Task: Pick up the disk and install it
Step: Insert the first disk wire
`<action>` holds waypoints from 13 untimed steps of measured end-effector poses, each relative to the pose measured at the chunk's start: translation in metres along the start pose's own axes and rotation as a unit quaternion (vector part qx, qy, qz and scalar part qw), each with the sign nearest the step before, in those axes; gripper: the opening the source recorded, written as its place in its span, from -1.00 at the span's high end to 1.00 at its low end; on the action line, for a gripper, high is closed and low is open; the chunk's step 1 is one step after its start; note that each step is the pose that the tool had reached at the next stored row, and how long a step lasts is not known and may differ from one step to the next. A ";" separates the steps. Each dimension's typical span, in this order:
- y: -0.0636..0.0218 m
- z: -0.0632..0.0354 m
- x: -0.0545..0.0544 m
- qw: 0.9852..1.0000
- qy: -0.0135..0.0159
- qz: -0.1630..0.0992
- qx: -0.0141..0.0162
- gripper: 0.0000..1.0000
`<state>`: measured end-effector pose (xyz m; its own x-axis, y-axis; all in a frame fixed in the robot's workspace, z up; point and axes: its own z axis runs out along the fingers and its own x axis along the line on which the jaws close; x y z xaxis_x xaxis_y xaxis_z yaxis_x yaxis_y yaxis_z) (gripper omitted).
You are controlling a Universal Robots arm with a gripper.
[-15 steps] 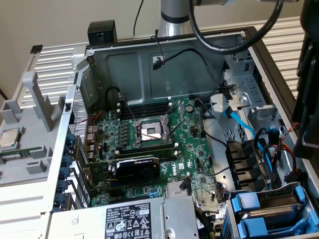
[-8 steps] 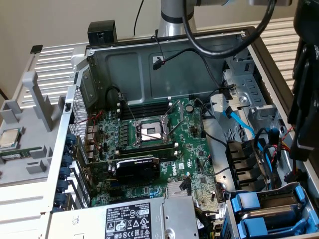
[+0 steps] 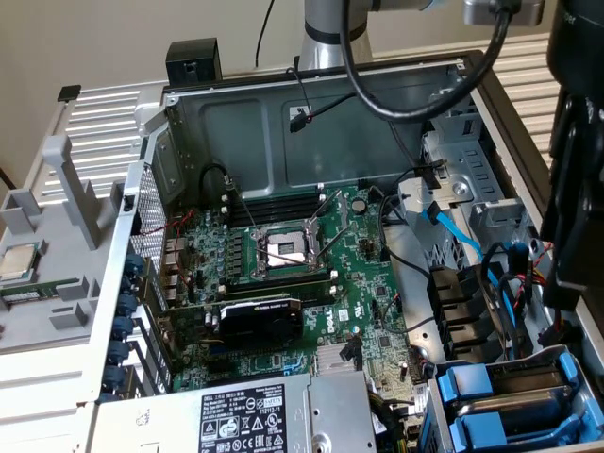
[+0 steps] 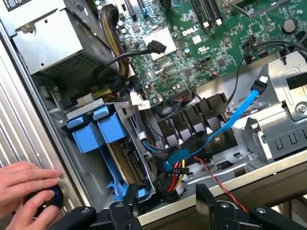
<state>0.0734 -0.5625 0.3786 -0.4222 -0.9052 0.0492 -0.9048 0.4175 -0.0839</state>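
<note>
Above the drive bay of the open computer case, the fingers stand apart and hold nothing. Two blue carrier fronts sit side by side in that bay, their long frames running down into it toward the fingers. No silver body or white label can be made out, so which carrier holds the disk cannot be told. On this evidence the disk is judged seated in the bay, just beyond the fingers. Beside the bay lie loose cables; past it stand the power supply and motherboard. A person's hands rest on a black knob outside the case wall nearest the bay.
</note>
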 end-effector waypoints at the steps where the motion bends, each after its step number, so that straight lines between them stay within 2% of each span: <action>1: 0.0013 0.0015 0.000 1.000 0.000 0.000 0.000 -0.18; 7: 0.0078 0.0089 -0.005 1.000 0.001 0.001 0.001 -0.18; 10: 0.0098 0.0101 -0.009 1.000 0.002 0.001 0.002 -0.18; 13: 0.0109 0.0129 -0.008 1.000 0.002 0.001 0.002 -0.18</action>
<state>0.0679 -0.5513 0.3645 -0.4239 -0.9041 0.0533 -0.9039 0.4186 -0.0879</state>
